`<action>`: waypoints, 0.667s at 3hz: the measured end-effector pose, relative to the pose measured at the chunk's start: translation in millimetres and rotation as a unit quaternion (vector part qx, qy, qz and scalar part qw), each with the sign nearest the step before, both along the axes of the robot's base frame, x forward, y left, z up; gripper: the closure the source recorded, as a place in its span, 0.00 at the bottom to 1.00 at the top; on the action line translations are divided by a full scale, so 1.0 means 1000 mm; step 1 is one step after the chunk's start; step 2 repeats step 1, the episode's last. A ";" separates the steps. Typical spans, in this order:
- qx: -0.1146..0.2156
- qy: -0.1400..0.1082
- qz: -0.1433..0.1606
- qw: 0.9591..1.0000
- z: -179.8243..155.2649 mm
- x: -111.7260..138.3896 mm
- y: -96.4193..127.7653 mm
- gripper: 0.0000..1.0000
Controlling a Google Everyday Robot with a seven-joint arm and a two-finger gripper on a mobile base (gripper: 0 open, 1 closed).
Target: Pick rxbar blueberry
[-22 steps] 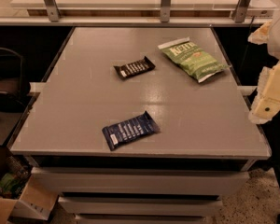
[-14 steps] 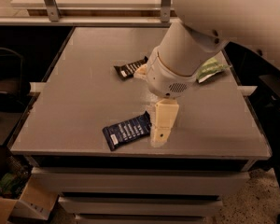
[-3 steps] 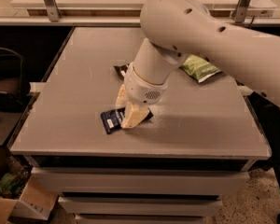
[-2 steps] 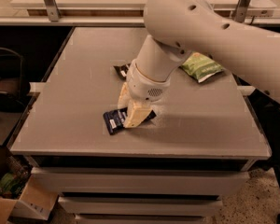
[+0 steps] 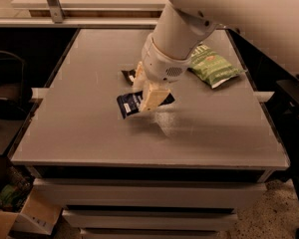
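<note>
The rxbar blueberry [image 5: 129, 103] is a dark navy wrapper with white lettering. It is held at the middle of the grey table [image 5: 79, 133], tilted, and seems slightly raised, with a faint shadow below it. My gripper [image 5: 150, 97] is shut on its right part. The cream fingers [image 5: 153, 95] cover the bar's middle. The big white arm comes down from the upper right and hides the rest.
A smaller black bar wrapper [image 5: 128, 74] lies just behind the gripper, mostly hidden by the arm. A green chip bag [image 5: 214, 66] lies at the back right. Drawers are under the table, and a cardboard box [image 5: 20, 217] stands on the floor at lower left.
The gripper has risen and shifted a little away from the table's front edge with the blue bar in it. The bar now sits higher in view than a second ago.
</note>
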State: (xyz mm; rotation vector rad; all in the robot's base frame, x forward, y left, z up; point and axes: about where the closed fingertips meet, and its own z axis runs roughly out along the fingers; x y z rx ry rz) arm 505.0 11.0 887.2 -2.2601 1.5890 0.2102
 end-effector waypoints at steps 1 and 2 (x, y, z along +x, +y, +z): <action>-0.001 0.003 0.004 1.000 0.000 -0.001 -0.002 1.00; -0.001 0.003 0.004 1.000 0.000 -0.001 -0.002 1.00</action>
